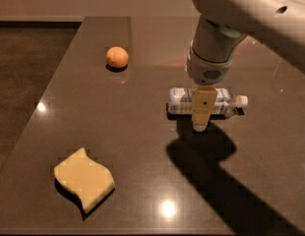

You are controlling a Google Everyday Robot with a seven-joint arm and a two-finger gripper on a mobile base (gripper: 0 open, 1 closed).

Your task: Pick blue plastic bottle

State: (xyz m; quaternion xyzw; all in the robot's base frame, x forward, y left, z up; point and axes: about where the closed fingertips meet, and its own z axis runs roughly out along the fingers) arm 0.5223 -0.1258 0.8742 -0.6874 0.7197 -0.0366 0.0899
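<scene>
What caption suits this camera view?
Gripper over the lying blue plastic bottle; orange ball and yellow sponge lie apart.

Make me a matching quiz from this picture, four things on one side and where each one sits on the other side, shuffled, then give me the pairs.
1. orange ball
2. blue plastic bottle
3. yellow sponge
4. gripper

A. near end of the table, left in the picture
B. pointing down, in front of the bottle's middle
C. far end, left in the picture
D. lying on its side, cap toward the picture's right

Pairs: 1-C, 2-D, 3-A, 4-B
</scene>
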